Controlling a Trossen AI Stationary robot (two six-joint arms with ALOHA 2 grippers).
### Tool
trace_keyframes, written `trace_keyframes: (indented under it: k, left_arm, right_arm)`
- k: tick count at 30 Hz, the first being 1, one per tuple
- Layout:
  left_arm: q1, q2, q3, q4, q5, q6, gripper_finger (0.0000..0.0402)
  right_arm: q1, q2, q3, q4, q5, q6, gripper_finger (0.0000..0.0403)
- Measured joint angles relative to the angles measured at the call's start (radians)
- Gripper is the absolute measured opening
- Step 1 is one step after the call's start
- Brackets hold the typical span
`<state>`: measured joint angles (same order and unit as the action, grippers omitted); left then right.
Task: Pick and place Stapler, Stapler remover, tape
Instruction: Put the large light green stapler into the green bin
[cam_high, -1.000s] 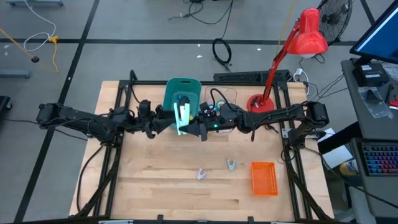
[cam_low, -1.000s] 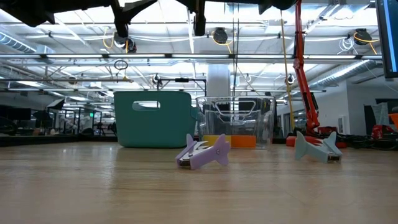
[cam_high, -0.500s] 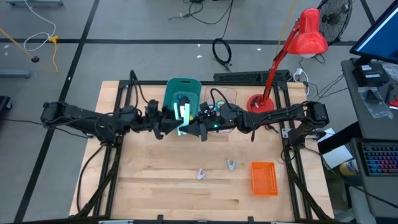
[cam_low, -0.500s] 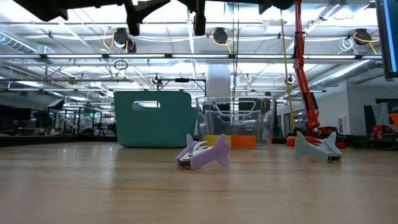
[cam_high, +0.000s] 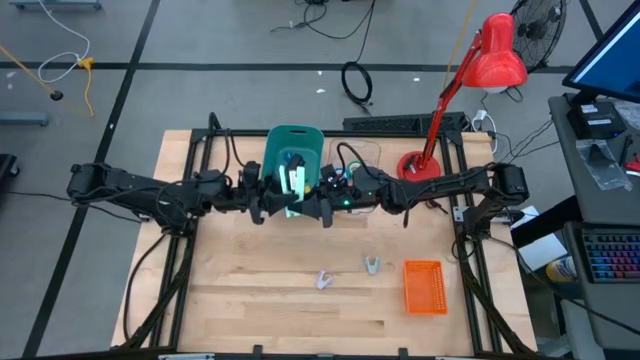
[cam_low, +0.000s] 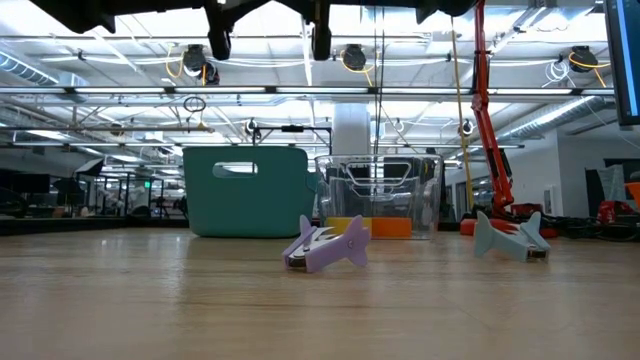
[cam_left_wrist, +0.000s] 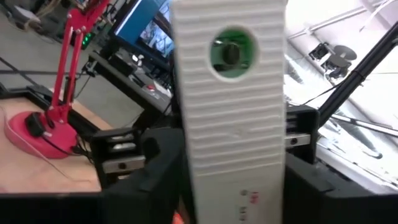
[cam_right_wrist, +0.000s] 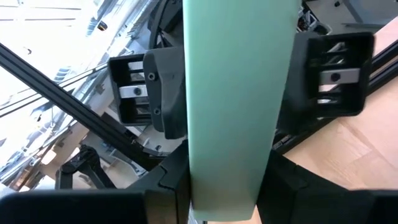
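The wooden worktop (cam_high: 250, 300) carries a teal bin (cam_high: 292, 140) at its far side, a clear box (cam_high: 365, 155) just beside it, and a red desk lamp (cam_high: 440, 100) farther right. An orange basket (cam_high: 423, 287) lies near the front right. Both arms reach inward and meet at the bin's near edge. There the Stapler (cam_high: 291, 187), a long pale bar that is white on one face and mint green on the other, stands raised above the worktop between them. The right gripper (cam_high: 306, 201) has its fingers clenched on the Stapler. The left gripper (cam_high: 279, 196) has its fingers close along both sides of the bar; whether they press it I cannot tell. Two stapler removers lie apart on the open wood, a purple one (cam_low: 325, 245) and a grey one (cam_low: 510, 238).
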<state>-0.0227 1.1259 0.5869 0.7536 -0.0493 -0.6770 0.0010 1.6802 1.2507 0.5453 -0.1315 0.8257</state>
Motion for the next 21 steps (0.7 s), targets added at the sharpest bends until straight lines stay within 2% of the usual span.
trace_keyframes:
  k: [3, 4, 12, 18, 21]
  left_arm:
    - [0.0, -0.001, 0.0, -0.001, -0.001, -0.02, 0.0146]
    - [0.0, -0.001, 0.0, -0.002, -0.003, -0.025, 0.0137]
    - [0.015, -0.001, 0.0, 0.0, 0.007, -0.024, 0.0139]
    - [0.055, -0.009, 0.0, 0.003, 0.058, -0.006, 0.0139]
    - [0.087, -0.024, 0.0, -0.001, 0.061, -0.011, 0.0139]
  right_arm:
    - [-0.002, 0.0, 0.0, -0.006, 0.01, -0.01, 0.0117]
    - [-0.002, 0.0, 0.0, -0.007, 0.014, -0.014, 0.0117]
    - [-0.003, 0.0, 0.0, -0.006, 0.013, -0.015, 0.0124]
    - [-0.003, 0.0, 0.001, 0.002, -0.003, -0.001, 0.0207]
    - [-0.007, 0.0, 0.001, -0.005, -0.004, -0.021, 0.0232]
